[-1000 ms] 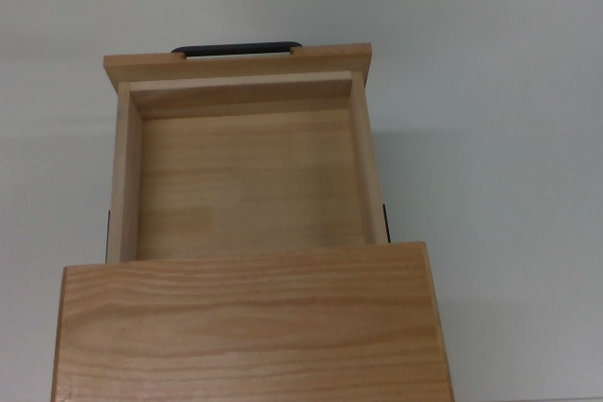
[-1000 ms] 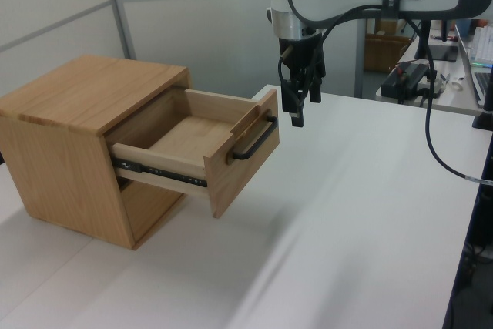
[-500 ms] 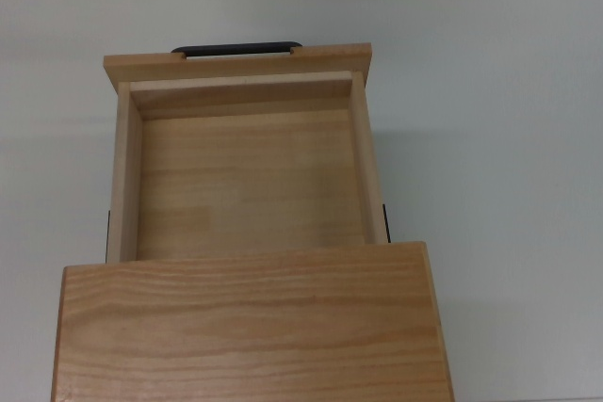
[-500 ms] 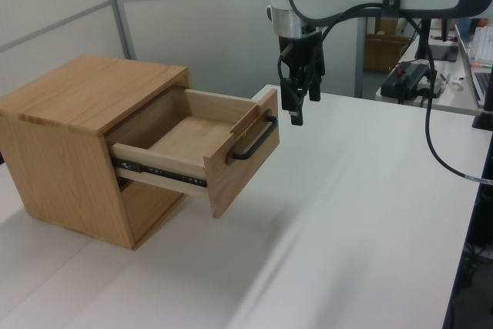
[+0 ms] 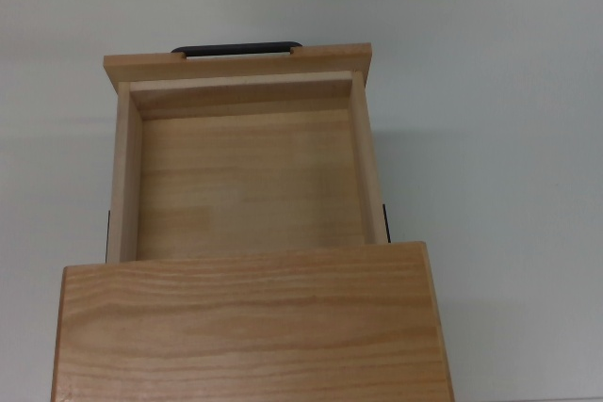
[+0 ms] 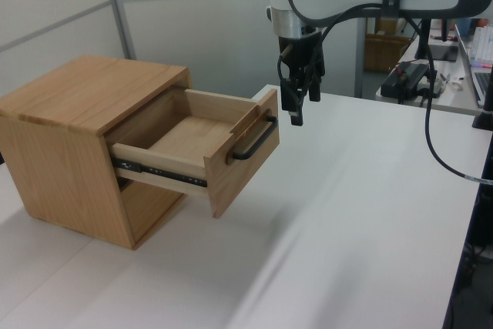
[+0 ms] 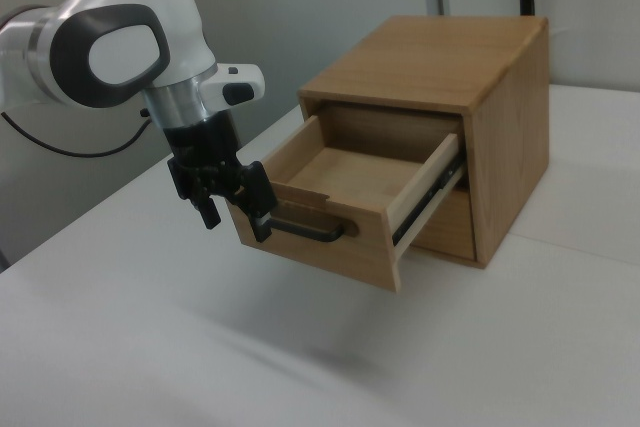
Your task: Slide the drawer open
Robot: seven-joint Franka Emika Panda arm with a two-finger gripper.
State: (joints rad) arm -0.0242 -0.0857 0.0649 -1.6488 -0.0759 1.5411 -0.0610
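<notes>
Drawer (image 6: 202,146) pulled well out of cabinet (image 6: 69,144), black handle (image 6: 254,139) lying level along front panel; gripper (image 6: 296,109) just beyond and above handle, clear of it, fingers parted, holding nothing.

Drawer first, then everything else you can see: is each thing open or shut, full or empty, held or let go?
drawer: slid well out of the cabinet, nothing inside it.
handle: free, nothing holding it.
gripper: open, holding nothing, hanging above the table just past the drawer's front.
cabinet: upright on the white table, its top bare.
</notes>
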